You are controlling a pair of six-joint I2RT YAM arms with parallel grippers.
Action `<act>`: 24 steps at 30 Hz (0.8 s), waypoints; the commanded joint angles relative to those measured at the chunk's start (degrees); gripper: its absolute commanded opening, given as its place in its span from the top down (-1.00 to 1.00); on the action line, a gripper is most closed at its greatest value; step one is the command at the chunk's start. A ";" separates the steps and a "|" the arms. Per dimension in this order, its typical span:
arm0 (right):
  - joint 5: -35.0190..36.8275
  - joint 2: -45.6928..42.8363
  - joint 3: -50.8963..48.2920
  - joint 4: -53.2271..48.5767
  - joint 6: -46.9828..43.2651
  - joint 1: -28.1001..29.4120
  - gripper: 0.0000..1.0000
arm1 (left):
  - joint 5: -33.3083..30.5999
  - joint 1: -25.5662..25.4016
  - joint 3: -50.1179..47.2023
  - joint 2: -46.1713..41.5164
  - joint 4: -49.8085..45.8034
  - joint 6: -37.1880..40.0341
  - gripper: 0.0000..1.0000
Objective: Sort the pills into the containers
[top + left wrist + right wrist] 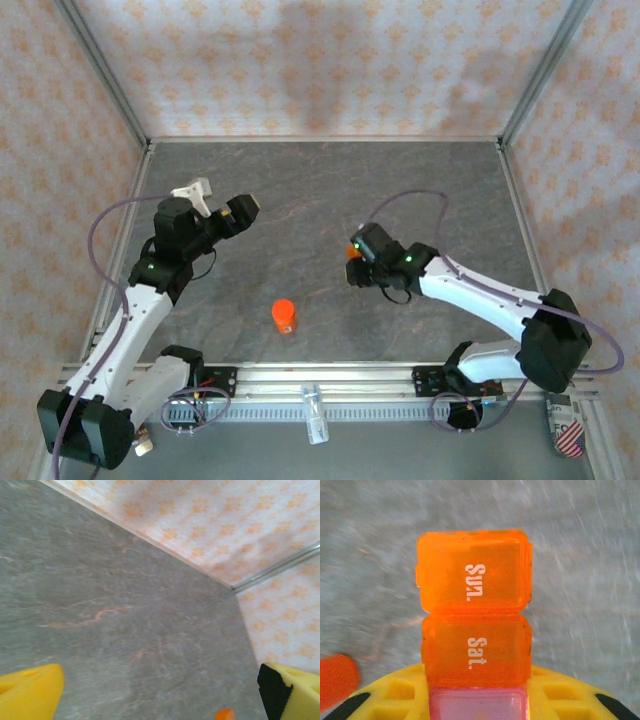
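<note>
The containers [476, 650] are a strip of joined translucent boxes: two orange ones marked "Sun." and "Sat.", then a pink one nearest the wrist. My right gripper [477, 702] is shut on the strip's pink end, a yellow finger [390, 695] pressing on each side. From above, the containers [352, 250] show as an orange bit at the tip of the right gripper [354, 262], mid-table. My left gripper [220, 198] hovers open at the left, its yellow fingers [30, 692] wide apart with bare table between them. The pills are out of view.
An upright orange bottle [284, 316] with an orange-red cap stands near the front middle. A blurred orange-red shape [335, 680] lies left of the right fingers. A small orange bit [224, 714] shows at the bottom edge. Patterned walls [330, 60] enclose the grey table [300, 180].
</note>
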 commanded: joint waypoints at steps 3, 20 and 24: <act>-7.03 3.66 8.18 1.34 -8.02 -1.41 0.36 | 7.88 -2.71 4.65 3.14 3.26 -5.85 -0.94; -13.36 6.54 10.30 6.23 -6.25 -1.70 0.46 | 5.31 -14.90 1.06 7.37 12.46 -16.19 -0.64; -11.82 5.92 9.44 5.13 -5.11 -1.63 0.49 | 4.58 -18.32 0.05 8.93 14.90 -18.02 -0.62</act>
